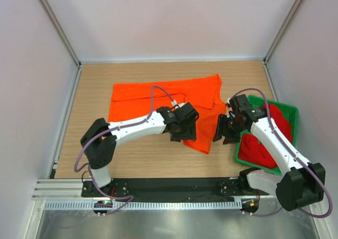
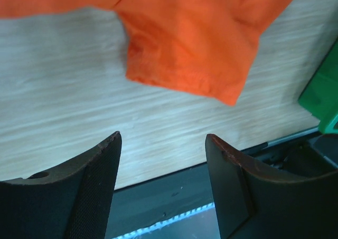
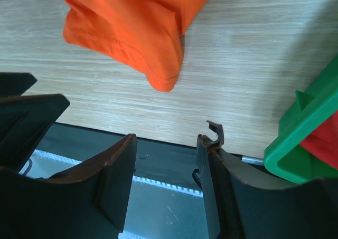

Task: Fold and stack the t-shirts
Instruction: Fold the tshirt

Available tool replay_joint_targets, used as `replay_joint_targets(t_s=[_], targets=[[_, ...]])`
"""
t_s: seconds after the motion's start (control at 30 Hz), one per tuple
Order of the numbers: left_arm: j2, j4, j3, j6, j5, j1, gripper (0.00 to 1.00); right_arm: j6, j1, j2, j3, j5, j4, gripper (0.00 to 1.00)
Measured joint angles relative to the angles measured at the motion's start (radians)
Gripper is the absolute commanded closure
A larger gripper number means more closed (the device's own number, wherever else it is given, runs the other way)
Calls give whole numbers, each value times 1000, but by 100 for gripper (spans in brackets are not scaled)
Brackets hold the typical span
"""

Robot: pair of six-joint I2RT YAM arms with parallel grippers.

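Observation:
The orange t-shirt (image 1: 163, 99) lies partly folded on the wooden table, with a corner hanging toward the front at centre. It shows at the top of the left wrist view (image 2: 190, 49) and of the right wrist view (image 3: 132, 28). The deep red t-shirt (image 1: 264, 141) lies in the green tray (image 1: 288, 112) at the right. My left gripper (image 1: 182, 129) is open and empty over the orange shirt's near edge (image 2: 163, 144). My right gripper (image 1: 226, 129) is open and empty just right of the shirt's corner, next to the tray (image 3: 169, 144).
The green tray's corner shows in the right wrist view (image 3: 301, 144) and in the left wrist view (image 2: 322, 96). A black base strip (image 1: 174, 186) runs along the table's front edge. White walls enclose the table on three sides.

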Motion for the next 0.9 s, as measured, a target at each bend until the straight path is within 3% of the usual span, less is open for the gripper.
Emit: replay_joint_targets(t_s=[0.33, 0.9], targets=[[158, -45, 166, 57, 0, 13, 40, -1, -26, 66, 23, -18, 2, 45], [249, -66, 172, 143, 109, 105, 54, 0, -69, 192, 26, -51, 86, 49]])
